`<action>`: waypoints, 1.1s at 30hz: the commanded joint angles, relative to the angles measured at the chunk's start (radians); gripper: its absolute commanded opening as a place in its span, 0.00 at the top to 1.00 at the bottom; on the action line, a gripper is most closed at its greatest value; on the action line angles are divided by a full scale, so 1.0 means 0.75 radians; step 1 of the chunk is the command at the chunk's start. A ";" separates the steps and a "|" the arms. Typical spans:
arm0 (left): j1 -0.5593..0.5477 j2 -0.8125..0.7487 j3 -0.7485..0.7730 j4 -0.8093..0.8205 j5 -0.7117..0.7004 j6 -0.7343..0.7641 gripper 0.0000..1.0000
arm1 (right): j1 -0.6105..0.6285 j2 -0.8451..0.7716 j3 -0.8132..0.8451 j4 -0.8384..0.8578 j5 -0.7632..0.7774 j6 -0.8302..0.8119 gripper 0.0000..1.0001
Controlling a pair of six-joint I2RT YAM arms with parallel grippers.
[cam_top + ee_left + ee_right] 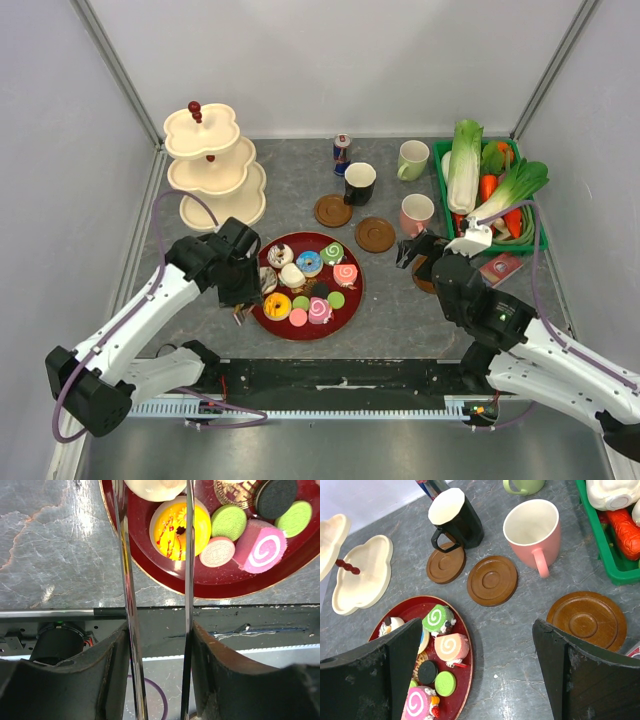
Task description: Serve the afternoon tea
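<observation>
A red plate (290, 333) holds several toy pastries: a yellow donut (277, 305), a pink swirl roll (320, 311), a green swirl roll (332, 253) and macarons. My left gripper (243, 290) is shut on metal tongs (127, 580). In the left wrist view the right tong arm crosses the yellow donut (181, 527). My right gripper (418, 250) is open and empty above bare table right of the plate. The black mug (359, 183), pink mug (416, 213) and pale green mug (412, 160) stand beyond it.
A cream three-tier stand (213, 165) stands at the back left. Three brown coasters lie near the mugs, one (585, 620) beside my right gripper. A green crate (440, 160) of toy vegetables is at the right. A drink can (342, 152) stands behind the black mug.
</observation>
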 commanded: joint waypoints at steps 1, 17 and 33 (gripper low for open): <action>-0.001 -0.058 0.120 -0.011 -0.051 -0.016 0.55 | 0.003 -0.034 -0.001 -0.004 0.060 0.004 0.02; 0.164 -0.068 0.112 0.363 -0.422 -0.180 0.59 | 0.001 -0.067 0.089 -0.086 0.064 -0.027 0.02; 0.753 0.171 -0.071 0.926 -0.203 -0.039 0.60 | 0.001 -0.051 0.066 -0.114 0.127 0.010 0.02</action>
